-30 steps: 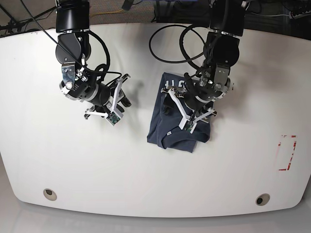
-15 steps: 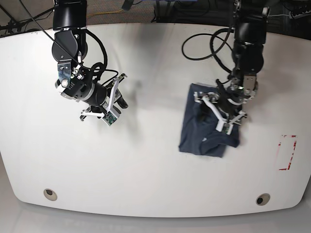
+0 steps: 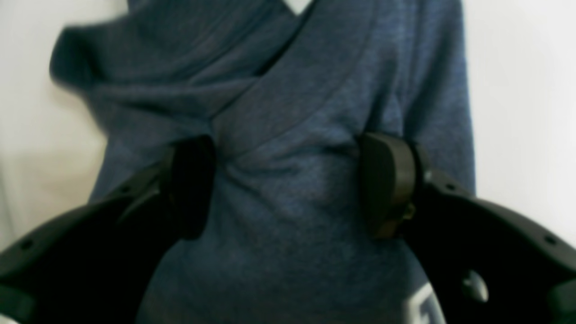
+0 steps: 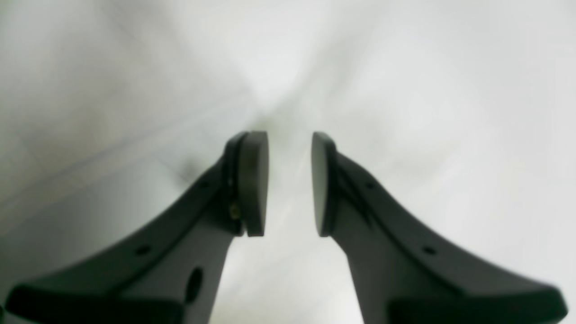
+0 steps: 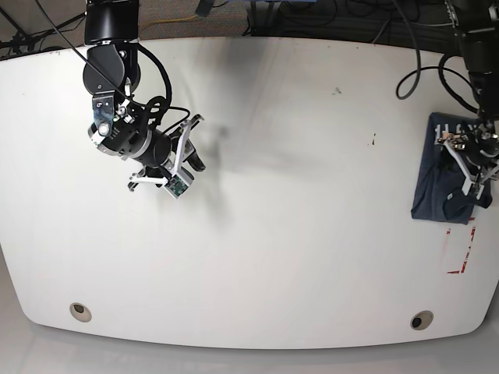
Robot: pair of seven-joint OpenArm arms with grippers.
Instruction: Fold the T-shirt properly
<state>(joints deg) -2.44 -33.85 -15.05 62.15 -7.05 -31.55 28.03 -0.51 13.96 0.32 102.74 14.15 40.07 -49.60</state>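
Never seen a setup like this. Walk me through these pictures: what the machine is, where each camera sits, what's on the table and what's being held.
This is a robot with two arms mounted at the far edge of a white table. One picture looks down on the whole table; the other two come from small cameras on each arm's wrist, looking out past its two fingers.

In the overhead picture the left gripper is on the right side, over the T-shirt, a dark blue folded bundle near the table's right edge. Just below it is a red outline marked on the table. The left wrist picture shows that gripper's fingers spread wide, pressed onto the cloth rather than pinching it.

The right gripper is on the overhead picture's left. Its wrist picture shows the fingers slightly apart with only bare table between them: it holds nothing.
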